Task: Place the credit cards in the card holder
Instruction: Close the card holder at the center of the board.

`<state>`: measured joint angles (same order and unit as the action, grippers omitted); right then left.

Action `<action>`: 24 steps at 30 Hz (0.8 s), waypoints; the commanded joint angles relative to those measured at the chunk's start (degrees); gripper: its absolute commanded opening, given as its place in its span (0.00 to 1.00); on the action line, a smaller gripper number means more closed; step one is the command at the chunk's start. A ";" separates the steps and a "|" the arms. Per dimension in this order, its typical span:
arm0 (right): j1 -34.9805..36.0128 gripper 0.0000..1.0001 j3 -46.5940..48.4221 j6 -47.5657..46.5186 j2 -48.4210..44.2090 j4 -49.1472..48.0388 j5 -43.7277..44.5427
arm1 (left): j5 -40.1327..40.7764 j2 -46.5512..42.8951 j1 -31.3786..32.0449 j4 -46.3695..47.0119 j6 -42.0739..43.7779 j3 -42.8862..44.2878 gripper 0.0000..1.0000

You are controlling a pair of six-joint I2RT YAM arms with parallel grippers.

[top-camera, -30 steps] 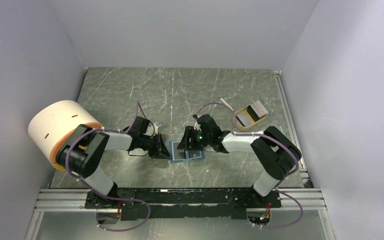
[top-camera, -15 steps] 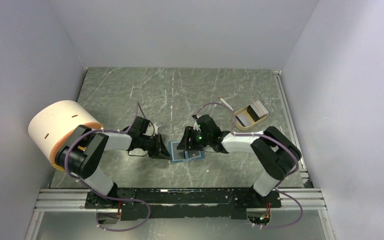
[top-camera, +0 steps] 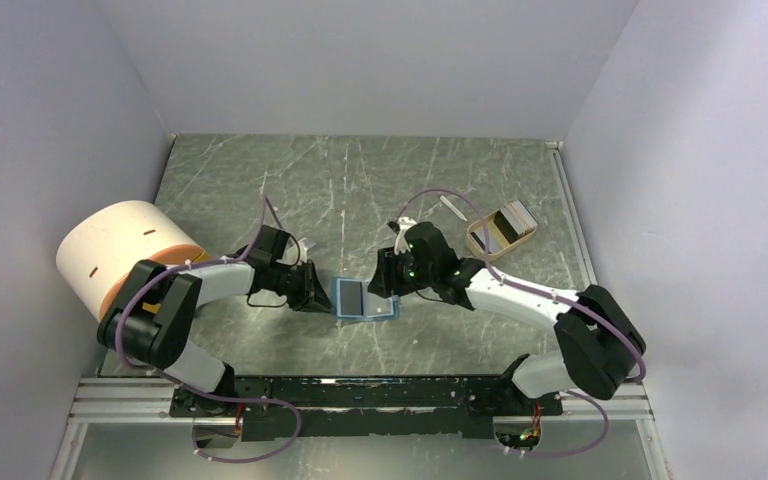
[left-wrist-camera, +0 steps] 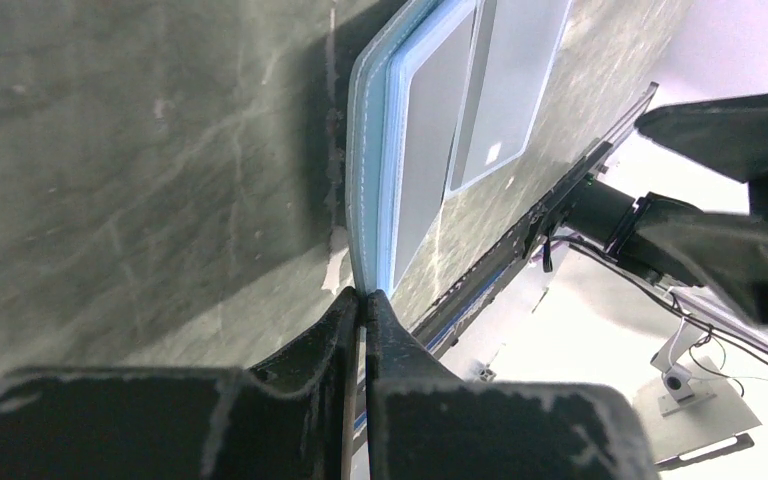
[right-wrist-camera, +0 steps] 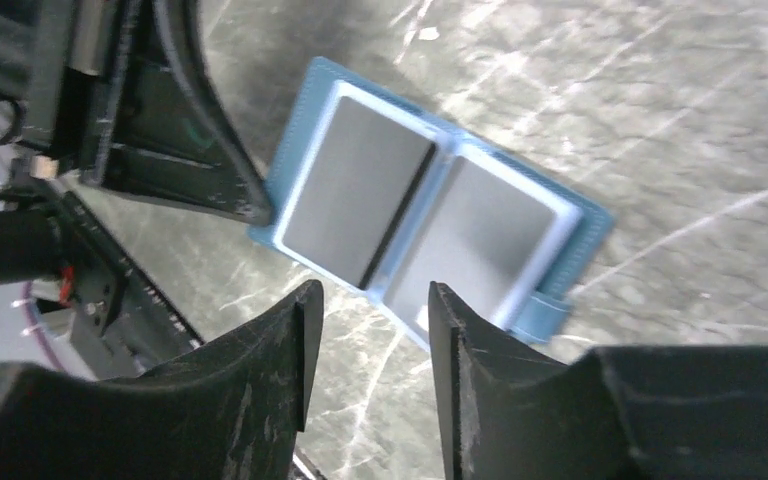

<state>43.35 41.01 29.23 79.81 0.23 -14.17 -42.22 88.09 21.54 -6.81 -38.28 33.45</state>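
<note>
The teal-blue card holder (top-camera: 365,300) lies open on the marble table between my two arms. My left gripper (top-camera: 321,291) is shut on its left edge (left-wrist-camera: 364,290), and a shadow lies under that side. Each light-blue half shows a flat grey card face (right-wrist-camera: 355,190) (right-wrist-camera: 472,232) with a dark strip between them. The snap tab (right-wrist-camera: 545,314) sticks out at one edge. My right gripper (right-wrist-camera: 365,300) hangs just above the holder's right side, open, with nothing between its fingers. More credit cards (top-camera: 508,222), pale and dark, stand in a tan tray.
The small tan tray (top-camera: 477,240) sits right of centre toward the back, with a thin white stick (top-camera: 452,207) just left of it. A large white cylinder with an orange rim (top-camera: 120,255) stands at the left, by my left arm. Pale walls enclose the table.
My right arm has shifted, its elbow swinging right, and its gripper has risen higher above the holder. The holder now shows more fully and sits slightly further left.
</note>
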 commanded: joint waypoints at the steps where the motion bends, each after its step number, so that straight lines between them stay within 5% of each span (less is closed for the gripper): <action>1: -0.81 0.35 3.41 -13.15 1.72 8.81 6.42 | 0.45 -1.95 -2.67 -6.12 4.08 2.65 0.09; 3: -0.81 0.27 6.41 -18.85 5.07 13.08 7.44 | -0.28 -1.93 -3.40 -6.57 4.23 3.03 0.09; 7: -0.89 0.29 11.50 -26.59 10.88 20.15 9.02 | -1.25 -0.84 -4.40 -8.79 5.57 4.56 0.09; 24: -1.07 0.37 14.30 -44.27 16.84 20.08 7.29 | -2.49 2.38 -6.58 -12.78 8.32 7.24 0.09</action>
<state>42.44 54.92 -10.09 97.14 20.05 -6.17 -43.29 90.30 15.68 -18.57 -30.76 39.59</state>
